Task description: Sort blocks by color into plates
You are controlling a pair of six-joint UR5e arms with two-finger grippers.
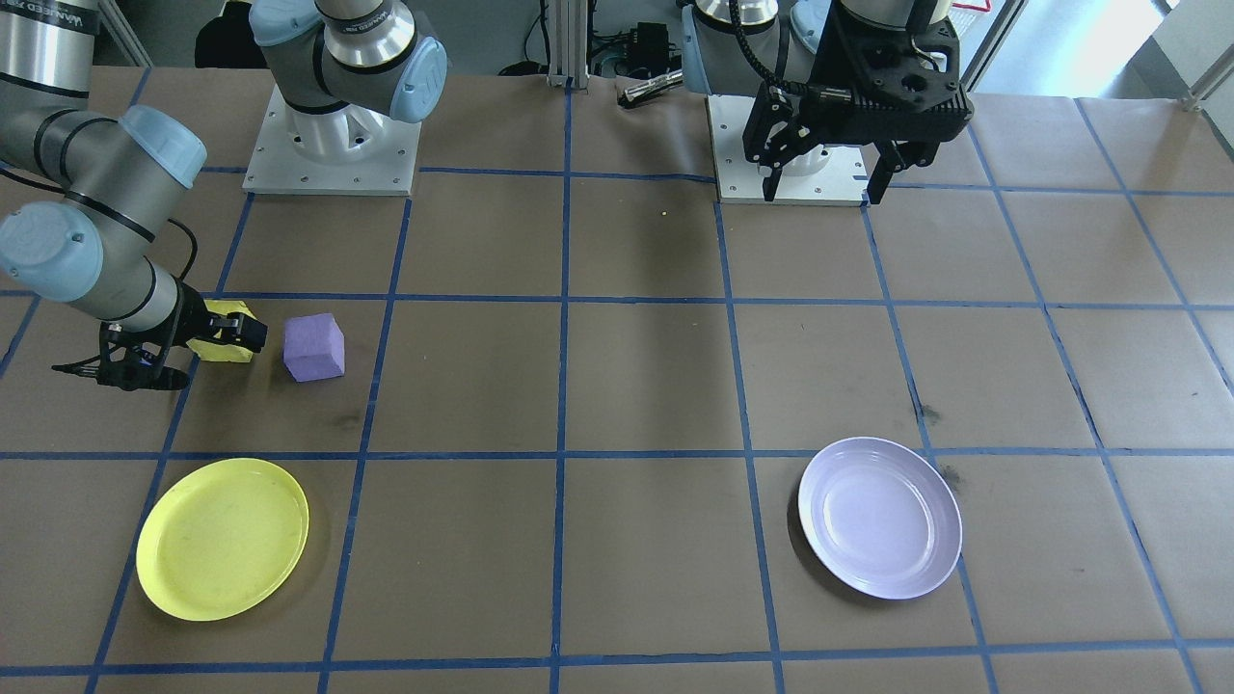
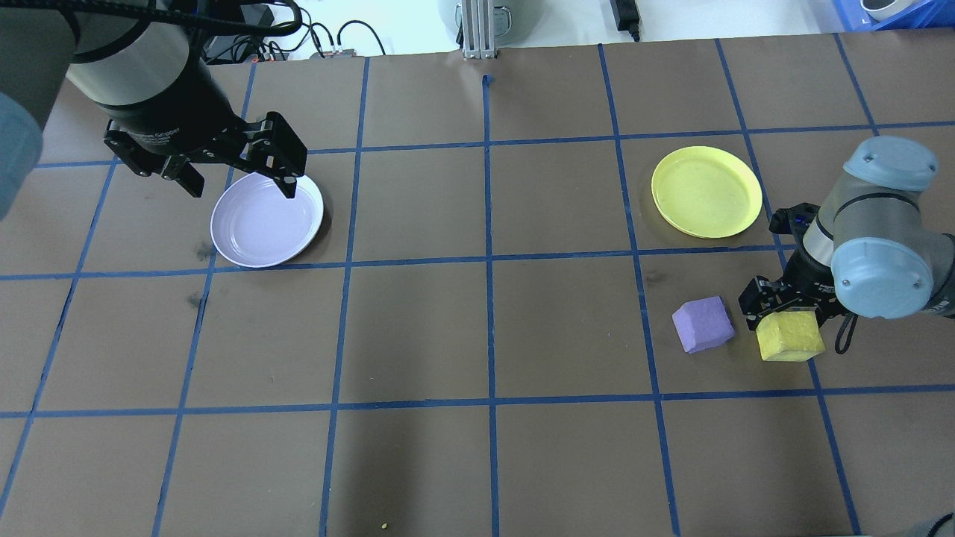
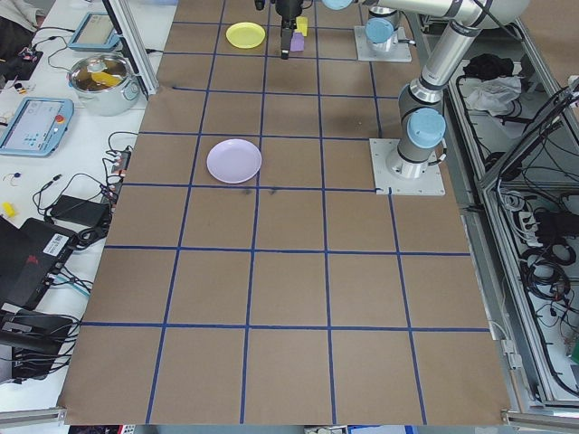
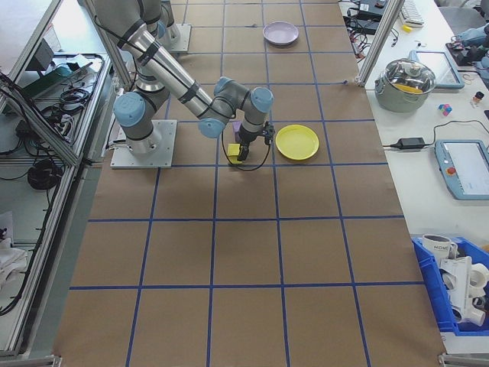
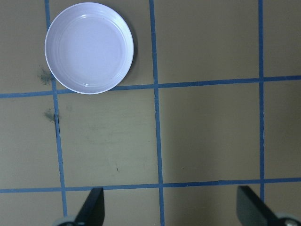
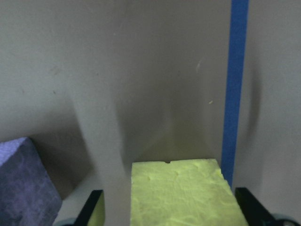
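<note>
- Front-facing view: your right tool (image 1: 227, 335) sits low at the bench (image 1: 636, 386), its fingers set around the yellow block (image 1: 224, 344); whether they are clenched on it you cannot tell. The purple block (image 1: 314, 347) lies just beside.
- Overhead view: the yellow plate (image 2: 706, 192) lies near that block, farther from the robot's base; the right arm is the nearer one.
- Left wrist view: your left tool (image 5: 169, 207) hangs released above the bench, the lavender plate (image 5: 89, 47) ahead of it, bare.
- Right wrist view: the yellow block fills the gap between the fingers.
</note>
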